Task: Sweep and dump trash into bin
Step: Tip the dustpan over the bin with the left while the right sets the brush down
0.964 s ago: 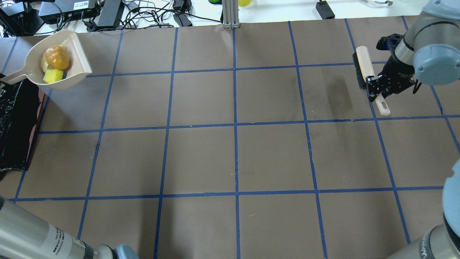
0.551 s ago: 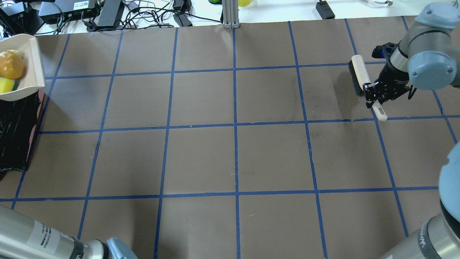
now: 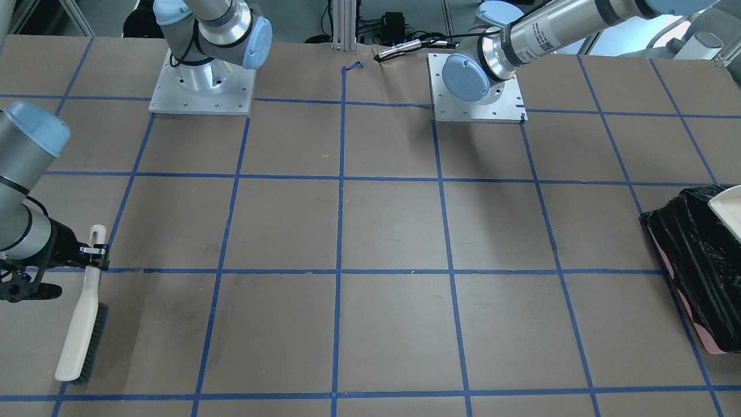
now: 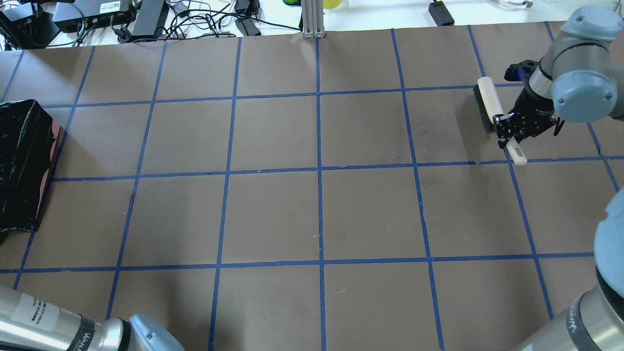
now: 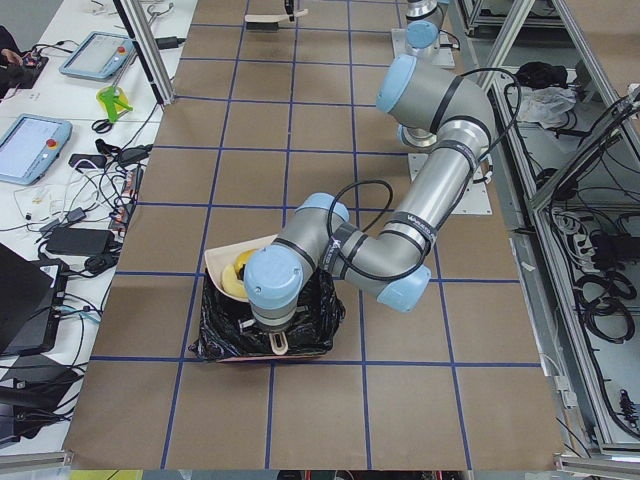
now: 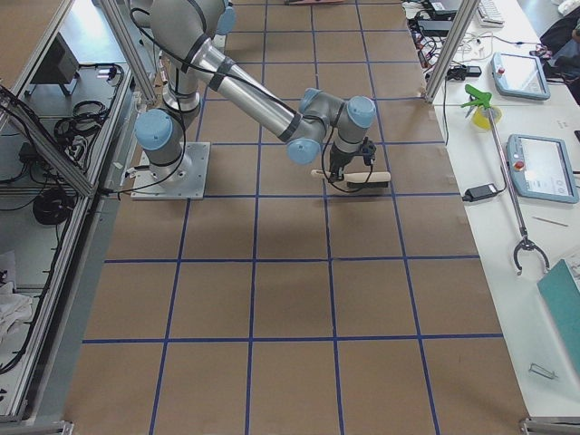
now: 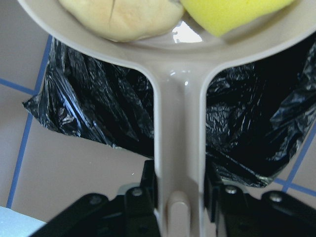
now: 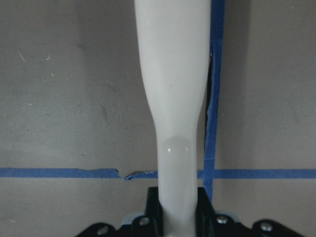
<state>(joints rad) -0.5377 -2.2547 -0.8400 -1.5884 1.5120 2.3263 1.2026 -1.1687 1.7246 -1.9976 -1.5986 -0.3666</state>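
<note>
My left gripper (image 7: 178, 190) is shut on the handle of the beige dustpan (image 7: 177, 123) and holds it above the bin (image 7: 94, 113), a pink container lined with a black bag. The bin also shows at the table's left end (image 4: 22, 161) (image 3: 694, 255) (image 5: 215, 335). In the pan lie the pale cream slice (image 7: 128, 19) and the yellow sponge (image 7: 237, 12); the golden-brown piece is out of view. My right gripper (image 4: 507, 127) is shut on the handle of a cream hand brush (image 4: 487, 100) at the far right, its bristles on the table (image 3: 81, 330).
Brown paper with blue tape lines covers the table (image 4: 317, 195). Cables and boxes (image 4: 146, 19) lie past the far edge. The arm bases (image 3: 202, 87) stand at the robot's side. A metal post (image 4: 312, 19) stands at the far middle.
The dustpan with the trash has moved left, out of the overhead view, over the bin. The right gripper and brush have shifted slightly and then stayed in place.
</note>
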